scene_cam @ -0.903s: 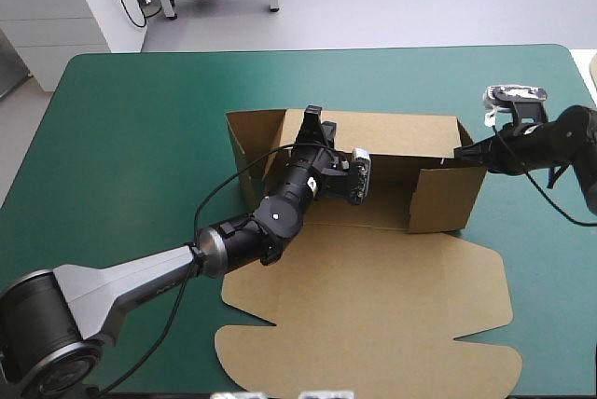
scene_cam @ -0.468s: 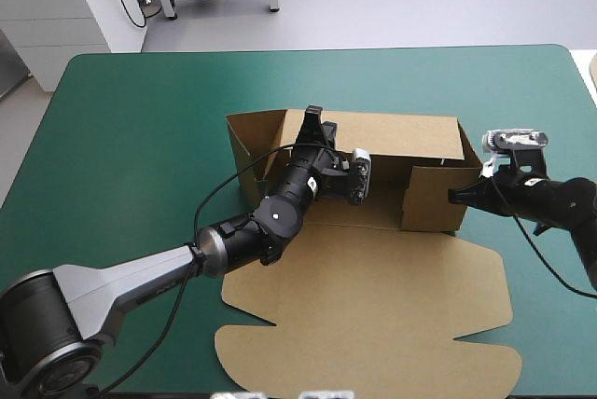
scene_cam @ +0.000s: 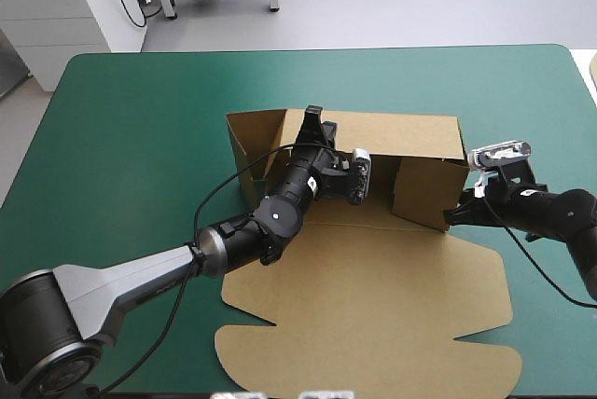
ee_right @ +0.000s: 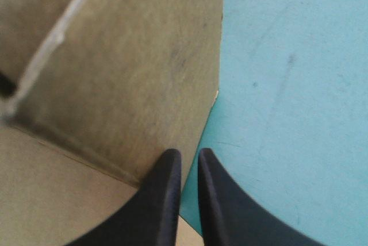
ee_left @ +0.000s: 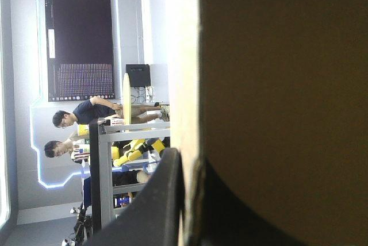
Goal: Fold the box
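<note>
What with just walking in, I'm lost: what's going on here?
Two robot arms are folding a brown box on the teal-green table. The left end effector is shut on the raised back wall; the right end effector, slightly open, has its tip at the right side wall, at its near lower corner. The lid lies flat.

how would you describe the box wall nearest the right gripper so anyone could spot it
On the teal-green table stands the half-raised brown box. Find its short end wall beside the right gripper: unlike the straight back wall, it is angled inward.
</note>
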